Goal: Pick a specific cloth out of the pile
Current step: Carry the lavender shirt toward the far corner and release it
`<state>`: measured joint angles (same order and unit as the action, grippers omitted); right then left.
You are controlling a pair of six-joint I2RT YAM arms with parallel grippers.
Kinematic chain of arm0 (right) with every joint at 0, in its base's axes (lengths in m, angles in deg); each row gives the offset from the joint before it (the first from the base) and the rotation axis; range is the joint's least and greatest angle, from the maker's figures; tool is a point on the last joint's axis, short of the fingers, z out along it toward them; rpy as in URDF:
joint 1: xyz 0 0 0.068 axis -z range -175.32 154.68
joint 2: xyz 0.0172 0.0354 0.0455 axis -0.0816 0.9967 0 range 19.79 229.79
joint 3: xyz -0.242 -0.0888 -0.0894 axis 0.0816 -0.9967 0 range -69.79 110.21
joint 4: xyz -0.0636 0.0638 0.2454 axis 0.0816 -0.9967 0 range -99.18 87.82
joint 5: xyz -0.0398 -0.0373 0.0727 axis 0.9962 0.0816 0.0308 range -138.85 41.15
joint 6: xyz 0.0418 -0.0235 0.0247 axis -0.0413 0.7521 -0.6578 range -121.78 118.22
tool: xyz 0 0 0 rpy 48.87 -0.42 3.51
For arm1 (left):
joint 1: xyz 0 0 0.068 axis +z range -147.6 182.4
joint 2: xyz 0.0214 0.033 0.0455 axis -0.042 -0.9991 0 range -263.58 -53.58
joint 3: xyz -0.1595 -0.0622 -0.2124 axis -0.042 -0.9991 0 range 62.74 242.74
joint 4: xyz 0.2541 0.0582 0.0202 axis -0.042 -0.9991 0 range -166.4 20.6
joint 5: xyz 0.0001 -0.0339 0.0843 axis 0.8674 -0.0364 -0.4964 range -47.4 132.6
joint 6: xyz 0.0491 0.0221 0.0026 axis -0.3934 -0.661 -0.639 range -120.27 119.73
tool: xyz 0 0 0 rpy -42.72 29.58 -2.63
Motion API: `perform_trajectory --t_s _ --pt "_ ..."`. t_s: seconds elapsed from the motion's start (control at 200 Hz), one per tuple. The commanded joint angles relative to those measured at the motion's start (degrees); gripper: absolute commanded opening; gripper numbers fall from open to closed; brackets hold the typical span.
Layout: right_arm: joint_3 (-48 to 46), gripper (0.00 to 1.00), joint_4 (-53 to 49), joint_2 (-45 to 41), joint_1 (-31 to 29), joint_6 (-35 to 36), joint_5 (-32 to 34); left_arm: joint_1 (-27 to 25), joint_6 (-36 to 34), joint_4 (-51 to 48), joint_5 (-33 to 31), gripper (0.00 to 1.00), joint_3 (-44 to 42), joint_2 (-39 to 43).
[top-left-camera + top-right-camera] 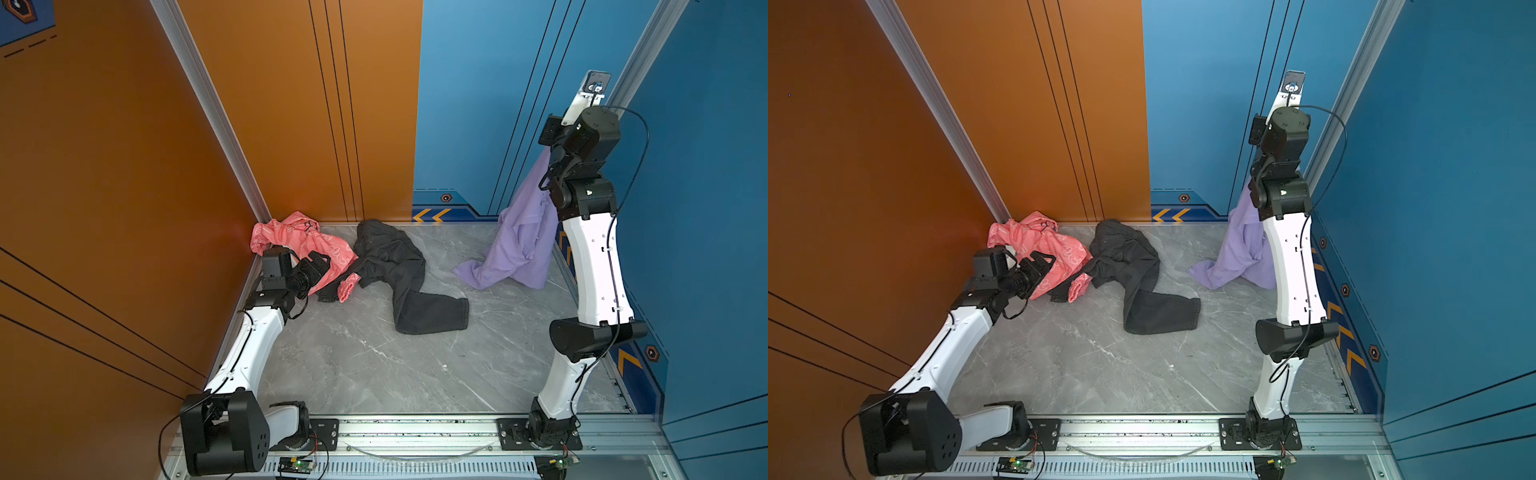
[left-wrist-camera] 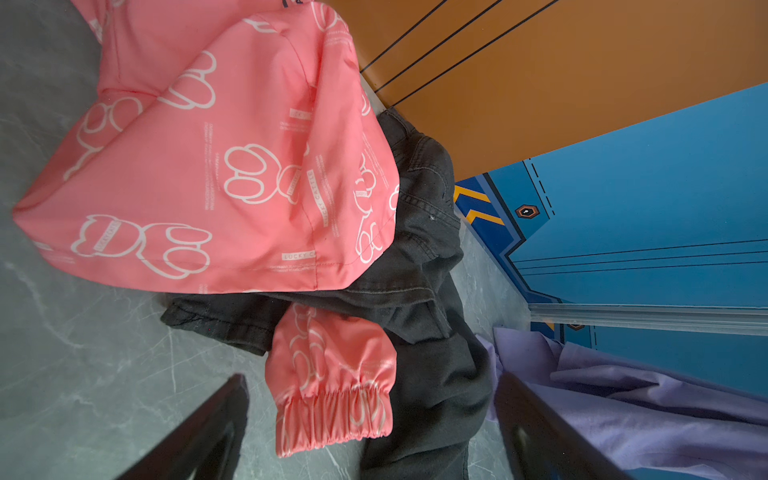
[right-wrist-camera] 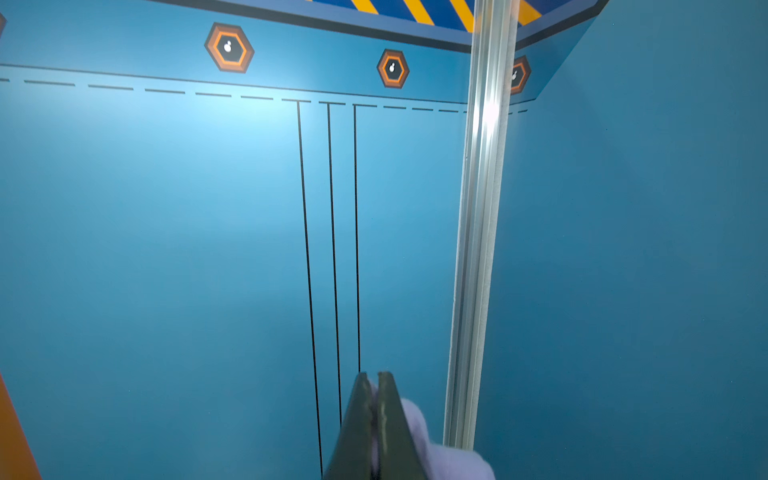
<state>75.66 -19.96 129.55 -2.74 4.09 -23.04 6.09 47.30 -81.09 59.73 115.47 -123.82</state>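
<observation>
Right gripper (image 3: 375, 377): I see it raised high by the blue wall, its fingers pinched tight on a fold of the cloth (image 1: 519, 245).
Cloth: it hangs from that grip, and in both top views its lower end drapes onto the table (image 1: 374, 365) at the far right, well apart from the pile (image 1: 357, 266).
Pile: the pink garment (image 1: 291, 237) and the dark trousers (image 1: 399, 266) touch in the far left corner, and the pink one overlaps the trousers.
Left gripper (image 1: 319, 259): it sits low over the pink garment, fingers wide, and I see nothing held.
</observation>
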Motion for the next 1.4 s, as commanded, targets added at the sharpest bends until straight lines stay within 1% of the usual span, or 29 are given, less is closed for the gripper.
perform_trajectory --t_s 0.0,0.11,0.265,0.375,0.501,0.536,0.561,0.601,0.621,0.636,0.641,0.646,0.661,0.691,0.751,0.796,0.861,1.011,1.271,1.396 --pt "1.5 0.00 0.0 1.0 1.0 -2.1 -3.8 0.1 -0.3 0.4 0.2 0.93 1.4 -0.8" --pt "1.4 0.00 -3.3 2.1 2.0 -4.8 -7.5 -0.1 -0.3 0.3 0.2 0.93 1.5 -1.2" --pt "1.4 0.00 -12.0 4.5 3.0 -6.6 -11.7 -0.2 -0.3 0.3 0.1 0.93 1.3 -1.0" --pt "1.1 0.00 -18.4 6.7 3.4 -6.7 -11.3 -0.2 -0.3 0.4 -0.1 0.93 1.0 -0.9" --pt "0.7 0.00 -26.2 8.7 4.3 -8.8 -9.3 -0.3 -0.1 0.4 -0.1 0.93 0.9 -1.0" --pt "0.6 0.00 -28.3 10.8 4.6 -9.5 -9.1 -0.3 0.0 0.4 -0.1 0.93 0.9 -0.9" --pt "0.6 0.08 -30.1 11.4 4.9 -10.1 -8.8 -0.3 0.0 0.3 -0.2 0.93 0.9 -0.9" --pt "0.6 0.28 -32.7 12.3 5.5 -11.3 -8.8 -0.3 0.1 0.4 -0.3 0.93 0.8 -0.9" --pt "0.6 0.41 -34.0 12.7 5.8 -12.0 -8.8 -0.3 0.1 0.3 -0.3 0.93 0.8 -0.8" --pt "0.5 0.53 -34.9 12.9 6.1 -12.6 -8.9 -0.3 0.1 0.4 -0.3 0.93 0.7 -0.7" --pt "0.6 0.60 -34.9 13.0 6.2 -12.9 -9.0 -0.3 0.1 0.4 -0.3 0.93 0.7 -0.7" --pt "0.6 0.60 -35.5 13.1 6.3 -13.1 -9.1 -0.4 0.1 0.4 -0.3 0.93 0.7 -0.8" --pt "0.6 0.70 -36.0 13.2 6.6 -13.7 -9.4 -0.3 0.1 0.4 -0.3 0.93 0.7 -0.8" --pt "0.6 0.77 -37.5 13.5 7.2 -14.9 -10.3 -0.4 0.1 0.4 -0.4 0.93 0.7 -0.7" --pt "0.5 0.85 -39.6 13.4 8.3 -17.5 -12.1 -0.4 0.2 0.4 -0.4 0.93 0.5 -0.6" --pt "0.0 0.88 -40.0 12.9 9.0 -18.8 -13.2 -0.6 0.2 0.4 -0.5 0.93 0.5 -0.5" --pt "-0.8 0.91 -40.0 12.1 9.4 -19.3 -13.6 -0.7 0.3 0.4 -0.8 0.93 0.5 -0.6" --pt "-1.9 0.93 -40.0 11.1 9.4 -18.9 -14.6 -1.4 0.6 0.4 -1.1 0.93 1.1 -1.3" --pt "-2.2 1.00 -39.0 10.2 8.6 -18.7 -17.9 -2.6 0.4 0.3 -2.2 0.93 1.6 -1.5" --pt "-3.0 1.00 -37.5 9.4 8.5 -18.5 -18.7 -2.7 -0.3 0.4 -3.0 0.93 1.3 -1.0"
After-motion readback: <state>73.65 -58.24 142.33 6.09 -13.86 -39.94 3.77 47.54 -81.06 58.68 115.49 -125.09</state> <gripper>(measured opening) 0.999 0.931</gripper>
